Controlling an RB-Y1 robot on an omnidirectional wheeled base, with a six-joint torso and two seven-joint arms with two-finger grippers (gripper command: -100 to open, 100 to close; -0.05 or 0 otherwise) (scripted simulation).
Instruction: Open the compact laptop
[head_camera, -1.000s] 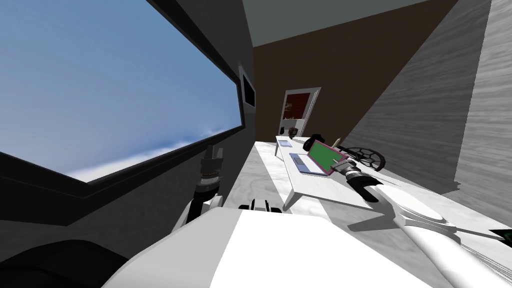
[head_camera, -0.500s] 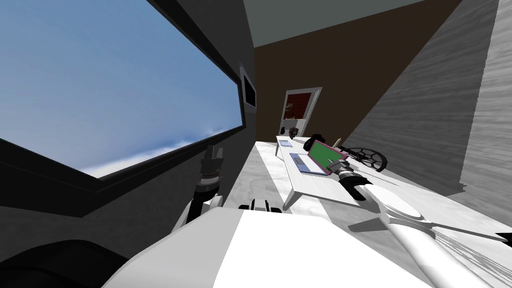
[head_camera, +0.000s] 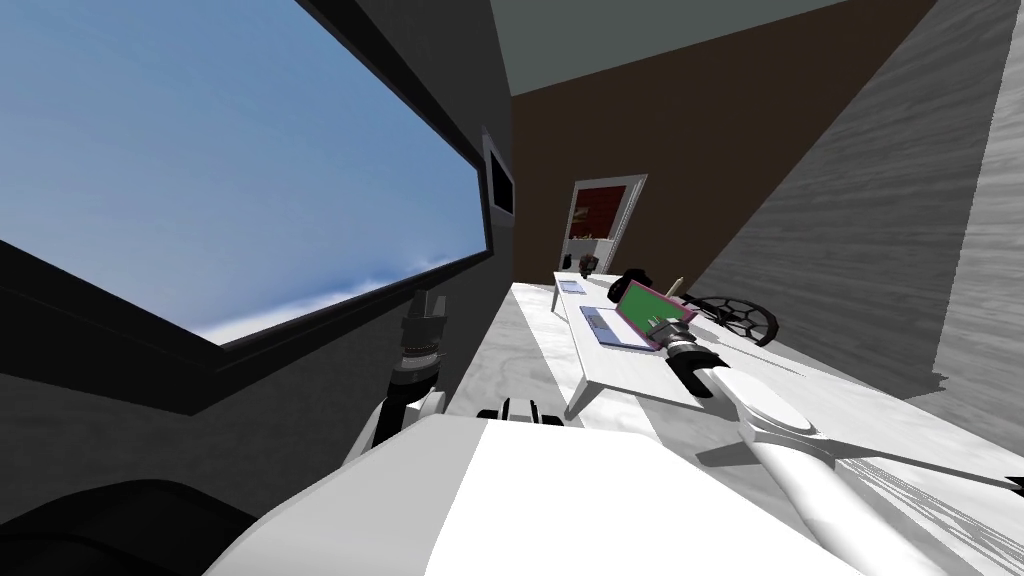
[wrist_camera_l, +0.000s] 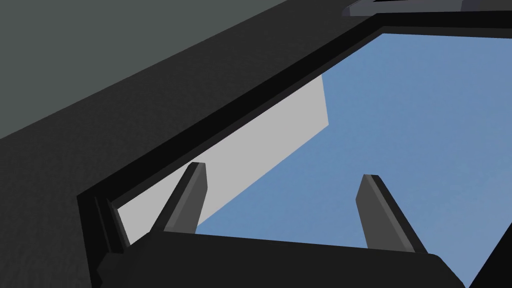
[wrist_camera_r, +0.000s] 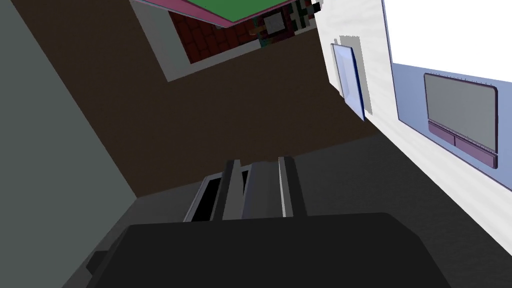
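Observation:
The compact laptop (head_camera: 628, 314) stands open on the white table (head_camera: 648, 382), with a green screen in a pink-rimmed lid and a lavender base. My right gripper (head_camera: 663, 331) is at the lid's near side edge. In the right wrist view its fingers (wrist_camera_r: 260, 162) are partly open with nothing between them. The laptop's base with its grey touchpad (wrist_camera_r: 461, 116) lies off to one side, and the green lid (wrist_camera_r: 235, 9) is well beyond the tips. My left gripper (wrist_camera_l: 280, 200) is raised by the window wall with its fingers open and empty.
A thin closed slab (head_camera: 570, 287) lies farther along the table, with small dark objects (head_camera: 587, 264) at the far end. A black round wire frame (head_camera: 741, 316) sits beyond the laptop. A doorway (head_camera: 600, 215) is in the brown end wall, and a large window (head_camera: 230, 170) is on the left.
My right arm has swung left, bringing the gripper from beyond the lid's outer side in against its edge. The lid's angle looks the same. The left arm has not moved.

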